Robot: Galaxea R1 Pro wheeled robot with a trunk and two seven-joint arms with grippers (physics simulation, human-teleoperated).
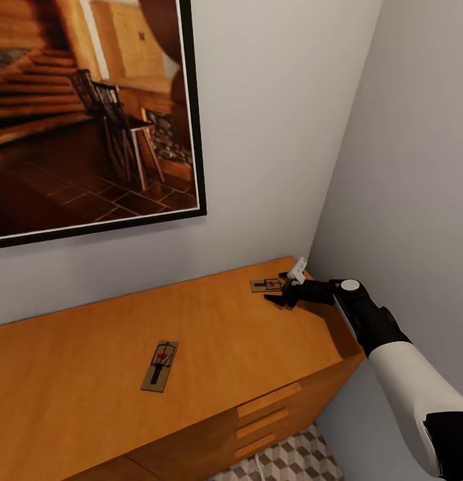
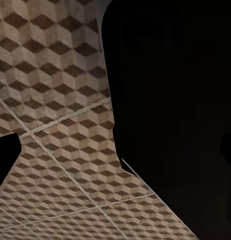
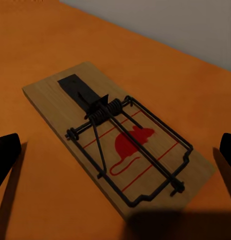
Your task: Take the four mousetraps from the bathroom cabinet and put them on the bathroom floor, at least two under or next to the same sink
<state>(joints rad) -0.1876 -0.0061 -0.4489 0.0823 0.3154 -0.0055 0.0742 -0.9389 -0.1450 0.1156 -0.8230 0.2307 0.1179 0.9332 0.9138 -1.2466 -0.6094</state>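
Two mousetraps lie flat on the cabinet [image 1: 211, 321] top: one [image 1: 160, 365] mid-surface, one [image 1: 266, 285] near the corner walls. The right gripper [image 1: 276, 288] hovers at the corner trap [image 3: 118, 137], jaws released, spread wide. A framed picture [image 1: 91, 113] hangs above; left jaws' state cannot be told over the floor [image 2: 55, 150].

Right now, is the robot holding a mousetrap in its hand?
No, nothing is held yet. The right gripper is open, its fingertips spread either side of the far mousetrap, which lies flat on the cabinet.
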